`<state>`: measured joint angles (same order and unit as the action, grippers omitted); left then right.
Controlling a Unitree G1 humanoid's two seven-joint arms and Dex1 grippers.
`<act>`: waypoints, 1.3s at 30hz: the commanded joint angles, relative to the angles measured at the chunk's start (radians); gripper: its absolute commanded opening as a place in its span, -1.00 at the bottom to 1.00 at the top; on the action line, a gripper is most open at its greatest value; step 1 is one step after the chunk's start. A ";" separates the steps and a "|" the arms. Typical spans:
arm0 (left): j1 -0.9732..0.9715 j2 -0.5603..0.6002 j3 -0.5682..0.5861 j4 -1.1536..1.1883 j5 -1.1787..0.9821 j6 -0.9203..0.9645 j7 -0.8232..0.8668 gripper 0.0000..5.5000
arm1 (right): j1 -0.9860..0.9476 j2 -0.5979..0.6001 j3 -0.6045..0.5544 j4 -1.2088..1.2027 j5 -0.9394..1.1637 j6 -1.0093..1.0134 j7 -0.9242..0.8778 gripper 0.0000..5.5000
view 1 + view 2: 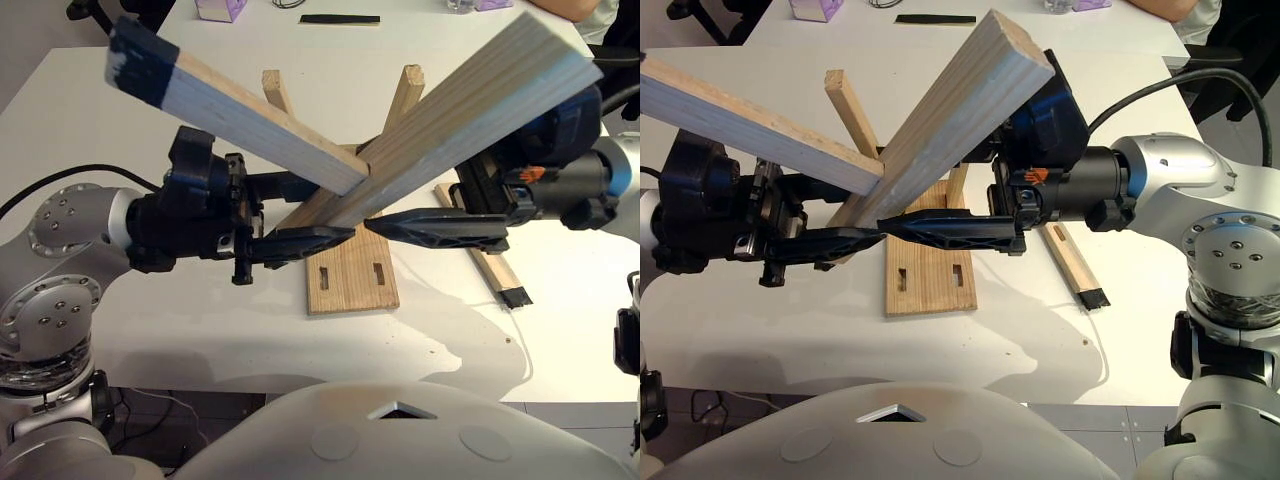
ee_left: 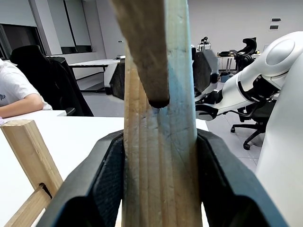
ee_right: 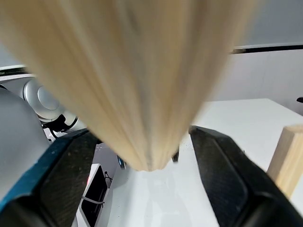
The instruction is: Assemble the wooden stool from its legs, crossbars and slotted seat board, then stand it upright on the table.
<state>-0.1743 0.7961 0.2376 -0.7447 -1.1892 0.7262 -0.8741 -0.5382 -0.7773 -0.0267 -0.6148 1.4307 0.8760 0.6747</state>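
Observation:
Two long wooden legs cross in the air above the slotted seat board (image 1: 350,282), which lies flat on the white table. One leg (image 1: 230,100), with a dark blue end, rises over my left arm. The other leg (image 1: 480,100) rises over my right arm. The blue-ended leg's low end butts against the other. My left gripper (image 1: 335,210) and right gripper (image 1: 385,200) meet at the crossing, the left one shut on a leg. The left gripper has the leg that rises over my right arm. In the left wrist view both fingers (image 2: 111,184) press a plank's sides.
Two thin sticks (image 1: 275,90) (image 1: 405,90) stand up behind the seat board. A short bar with a black tip (image 1: 500,272) lies on the table right of the board. A black strip (image 1: 340,19) and a purple box (image 1: 220,8) lie at the far edge.

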 commanded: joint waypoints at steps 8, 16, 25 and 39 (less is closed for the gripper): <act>-0.008 0.039 -0.024 0.023 0.020 -0.007 -0.033 -0.26 | 0.007 -0.001 0.045 -0.047 -0.069 0.012 0.031 -0.16; -0.019 0.043 -0.023 0.035 0.009 -0.003 -0.037 -0.26 | 0.051 -0.011 0.044 -0.061 -0.150 -0.002 0.058 -0.27; 0.012 0.060 -0.056 0.075 0.023 0.047 -0.019 0.10 | 0.023 -0.008 -0.049 -0.007 -0.099 -0.032 0.020 -0.27; 0.256 0.049 0.016 0.257 0.261 -0.083 -0.111 0.42 | 0.214 -0.250 -0.101 0.036 -0.384 -0.074 0.305 -0.27</act>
<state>0.0564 0.8476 0.2388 -0.4987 -0.9549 0.6621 -0.9693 -0.3652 -1.0023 -0.1504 -0.5731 1.1152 0.8411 0.9265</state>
